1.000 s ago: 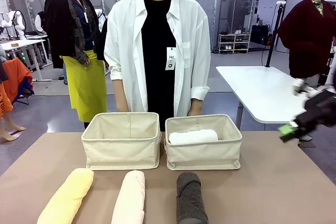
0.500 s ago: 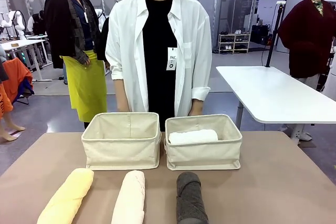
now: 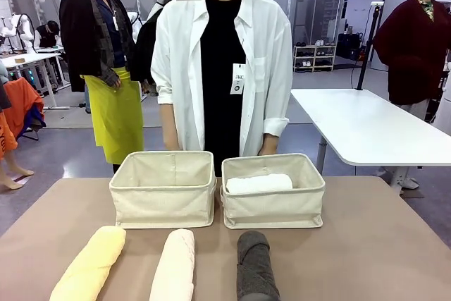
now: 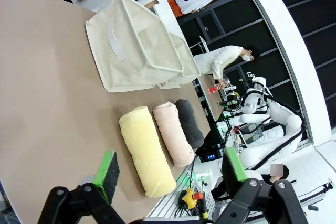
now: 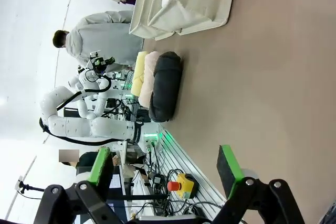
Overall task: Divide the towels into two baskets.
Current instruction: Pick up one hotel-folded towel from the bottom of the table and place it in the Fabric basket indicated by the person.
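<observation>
Jaws of the left gripper (image 4: 170, 169) stood wide, holding nothing; the yellow towel (image 4: 148, 153) lay near ahead, its length running away from them, square to their gap. The right gripper (image 5: 164, 165), likewise spread and bare, was nearer the grey towel (image 5: 165, 86).

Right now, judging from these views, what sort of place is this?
Probably a robotics lab or test hall, not a home. A yellow emergency-stop box with a red button lies near the rig, a bare white worktable stands behind, and the person across the table wears an ID badge.
</observation>
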{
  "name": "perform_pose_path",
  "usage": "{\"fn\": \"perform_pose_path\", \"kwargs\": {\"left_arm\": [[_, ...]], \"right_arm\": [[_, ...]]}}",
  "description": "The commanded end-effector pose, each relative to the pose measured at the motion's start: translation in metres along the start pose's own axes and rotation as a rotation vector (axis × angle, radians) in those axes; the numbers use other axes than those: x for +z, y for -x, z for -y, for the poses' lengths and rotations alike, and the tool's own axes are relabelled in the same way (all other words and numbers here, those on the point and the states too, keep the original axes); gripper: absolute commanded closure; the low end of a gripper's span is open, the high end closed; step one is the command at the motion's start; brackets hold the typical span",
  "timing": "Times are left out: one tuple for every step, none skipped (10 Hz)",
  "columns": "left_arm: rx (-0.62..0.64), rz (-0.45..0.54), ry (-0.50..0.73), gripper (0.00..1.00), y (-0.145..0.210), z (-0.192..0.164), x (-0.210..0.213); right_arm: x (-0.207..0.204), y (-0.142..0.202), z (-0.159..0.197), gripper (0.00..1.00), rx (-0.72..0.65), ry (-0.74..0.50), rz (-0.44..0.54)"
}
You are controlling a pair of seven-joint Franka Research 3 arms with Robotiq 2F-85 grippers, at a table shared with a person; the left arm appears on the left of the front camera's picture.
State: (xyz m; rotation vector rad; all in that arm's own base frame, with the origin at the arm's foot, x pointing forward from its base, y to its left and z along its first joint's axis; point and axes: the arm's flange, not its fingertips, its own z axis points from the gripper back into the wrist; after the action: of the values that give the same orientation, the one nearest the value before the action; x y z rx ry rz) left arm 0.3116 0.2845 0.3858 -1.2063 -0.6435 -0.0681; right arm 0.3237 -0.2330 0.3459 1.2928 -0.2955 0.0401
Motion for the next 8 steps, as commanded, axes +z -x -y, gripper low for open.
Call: {"fn": "perform_pose_path", "kwargs": {"left_arm": [[-0.003, -0.002, -0.001, 0.0, 0.0023, 0.001, 0.004], [-0.003, -0.002, -0.001, 0.0, 0.0023, 0.001, 0.004], [-0.003, -0.002, -0.001, 0.0, 0.0023, 0.001, 0.004], [-0.003, -0.002, -0.001, 0.0, 0.0023, 0.001, 0.004], [-0.003, -0.002, -0.001, 0.0, 0.0023, 0.001, 0.004], [-0.003, -0.002, -0.001, 0.0, 0.0023, 0.001, 0.004], [-0.003, -0.002, -0.001, 0.0, 0.0023, 0.001, 0.004], [-0.003, -0.002, -0.001, 0.0, 0.0023, 0.001, 0.004]], "right_arm": [[0.0025, 0.003, -0.0033, 0.0, 0.032, -0.007, -0.001], [0.0025, 0.003, -0.0033, 0.0, 0.032, -0.007, -0.001], [0.0025, 0.003, -0.0033, 0.0, 0.032, -0.007, -0.001], [0.0025, 0.003, -0.0033, 0.0, 0.032, -0.007, -0.001], [0.0025, 0.003, -0.0033, 0.0, 0.032, -0.007, -0.001], [0.0025, 0.003, -0.0033, 0.0, 0.032, -0.007, -0.001], [0.0025, 0.003, -0.0033, 0.0, 0.032, -0.007, -0.001], [0.0025, 0.003, -0.0033, 0.0, 0.032, -0.007, -0.001]]}}
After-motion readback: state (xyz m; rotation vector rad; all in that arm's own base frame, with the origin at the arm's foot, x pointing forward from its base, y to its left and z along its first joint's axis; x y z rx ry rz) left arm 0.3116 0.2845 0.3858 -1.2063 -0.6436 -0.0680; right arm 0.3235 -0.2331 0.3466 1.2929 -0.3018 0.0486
